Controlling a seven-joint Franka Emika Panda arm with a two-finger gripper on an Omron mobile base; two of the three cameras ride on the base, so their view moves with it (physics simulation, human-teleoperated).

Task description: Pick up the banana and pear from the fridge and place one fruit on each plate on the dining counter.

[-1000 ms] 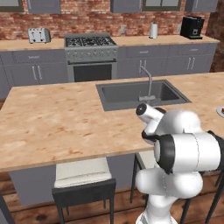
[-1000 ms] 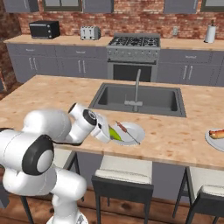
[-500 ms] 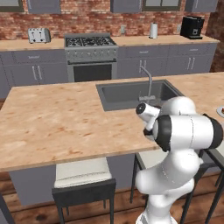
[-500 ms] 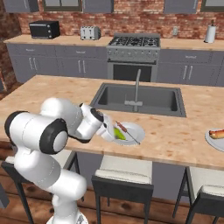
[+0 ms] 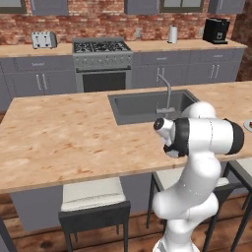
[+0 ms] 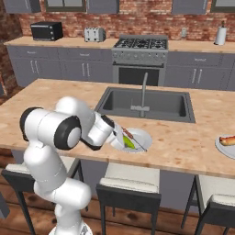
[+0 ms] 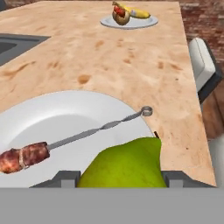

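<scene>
Left base view: taken from behind the arm on its left, looking forward and down over the bench (image 5: 74, 142) toward the sink (image 5: 147, 104), the stove (image 5: 102, 47) and the brick back wall. Right base view: the same outlook from behind the arm on its right — both views share the bench, sink, stove and wall cabinets. Hand view: set low and very close above the near plate (image 7: 57, 122), looking along the bench top past the pear (image 7: 124, 166) to a far plate (image 7: 129, 22) — the sink's edge lies at upper left.
</scene>
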